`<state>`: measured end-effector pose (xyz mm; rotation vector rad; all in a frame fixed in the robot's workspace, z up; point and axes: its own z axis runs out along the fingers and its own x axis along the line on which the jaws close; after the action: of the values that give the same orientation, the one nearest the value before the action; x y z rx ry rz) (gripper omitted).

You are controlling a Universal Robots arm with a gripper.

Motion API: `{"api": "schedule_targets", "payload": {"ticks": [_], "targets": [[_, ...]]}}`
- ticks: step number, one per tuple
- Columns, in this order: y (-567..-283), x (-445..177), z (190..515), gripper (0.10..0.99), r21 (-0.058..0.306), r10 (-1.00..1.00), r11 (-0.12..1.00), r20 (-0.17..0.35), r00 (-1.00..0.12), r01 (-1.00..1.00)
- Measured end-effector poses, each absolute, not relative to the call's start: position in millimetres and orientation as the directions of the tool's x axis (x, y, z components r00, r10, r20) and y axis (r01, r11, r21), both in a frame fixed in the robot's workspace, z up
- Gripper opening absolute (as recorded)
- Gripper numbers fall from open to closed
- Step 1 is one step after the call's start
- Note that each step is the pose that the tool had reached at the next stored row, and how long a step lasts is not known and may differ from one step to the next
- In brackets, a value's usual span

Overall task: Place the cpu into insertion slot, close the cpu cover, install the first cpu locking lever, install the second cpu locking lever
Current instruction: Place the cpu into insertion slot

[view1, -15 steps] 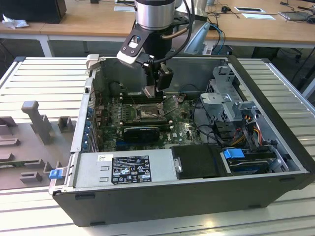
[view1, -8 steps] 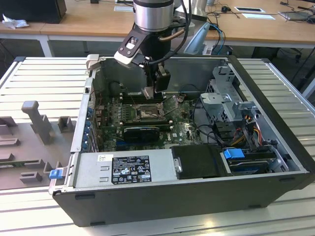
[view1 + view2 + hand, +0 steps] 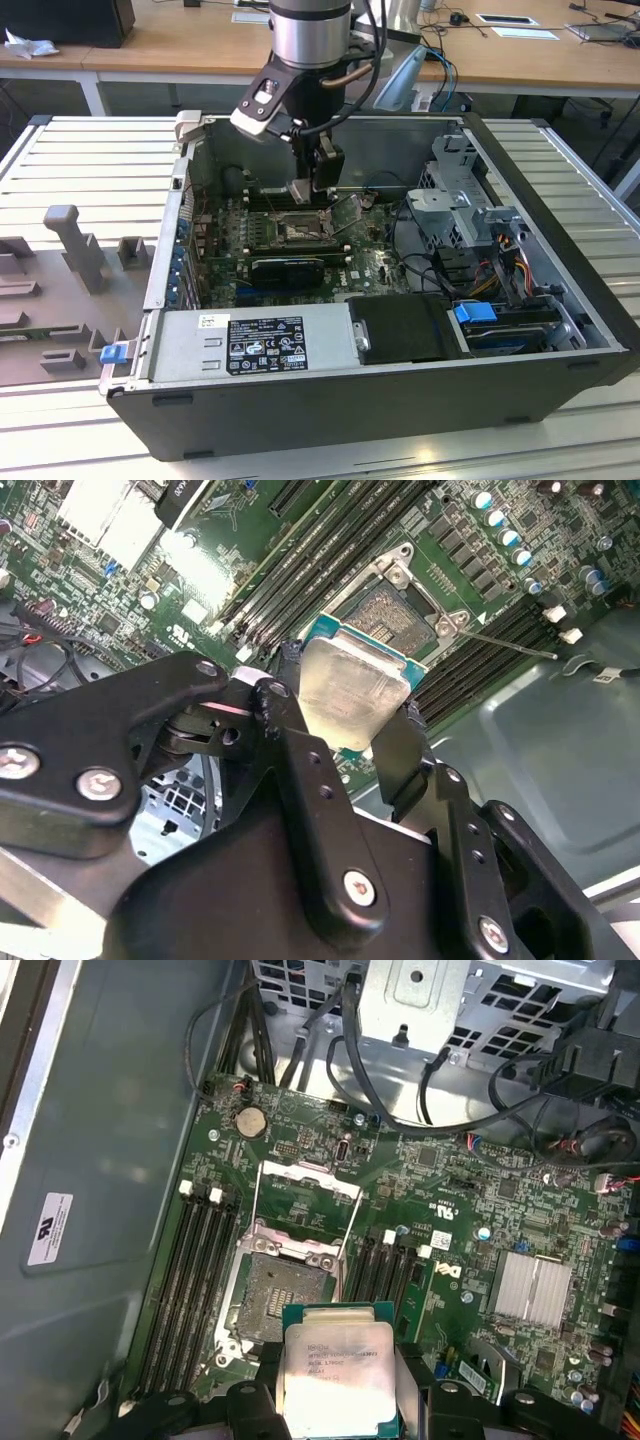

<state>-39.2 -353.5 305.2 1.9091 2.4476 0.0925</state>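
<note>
My tool (image 3: 350,708) is closed on the cpu (image 3: 352,685), its fingers (image 3: 300,770) bearing on two opposite edges, the silvery top face toward the wrist cameras; the chip hangs above the green motherboard (image 3: 450,1190), not seated, and in both wrist views it overlaps the near rim of the insertion slot (image 3: 280,1295); the cpu cover (image 3: 308,1174) stands hinged up at the far side of the slot, so the dark socket centre lies exposed. Judgement on the step in hand: the chip should go down flat and square to the metal rim, corners matched, with no sideways drag across the socket floor; a tilt onto one edge is the fault to guard against; I cannot tell from these views whether the orientation marks agree. Clearances: memory slots (image 3: 195,1290) flank the socket closely on both sides, so finger room there is slight; the raised cover bounds the far side; loose cables (image 3: 400,1110) and the drive cage (image 3: 455,190) sit well apart; the walls of the case (image 3: 400,400) ring the board, so access is from above; the case rests on the ribbed worktop (image 3: 80,150).
</note>
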Motion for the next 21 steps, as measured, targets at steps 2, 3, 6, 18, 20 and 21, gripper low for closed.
{"api": "schedule_targets", "payload": {"ticks": [2, 3, 6, 18, 20, 21], "targets": [[-353.5, -39.3, 304.4, 0.529, 0.069, 0.97, 0.243, 0.008, -0.244, 0.968], [-353.5, -39.4, 304.2, 0.529, 0.069, 0.97, 0.243, 0.008, -0.244, 0.968], [-353.5, -39.7, 302.9, 0.529, 0.069, 0.97, 0.243, 0.008, -0.244, 0.968], [-352.7, -46.9, 290.9, 0.529, 0.069, 0.985, 0.169, 0.008, -0.17, 0.983], [-352.7, -47.7, 288.9, 0.529, 0.069, 0.985, 0.169, 0.008, -0.17, 0.983], [-352.7, -48.1, 287.8, 0.529, 0.069, 0.985, 0.169, 0.008, -0.17, 0.983]]}}
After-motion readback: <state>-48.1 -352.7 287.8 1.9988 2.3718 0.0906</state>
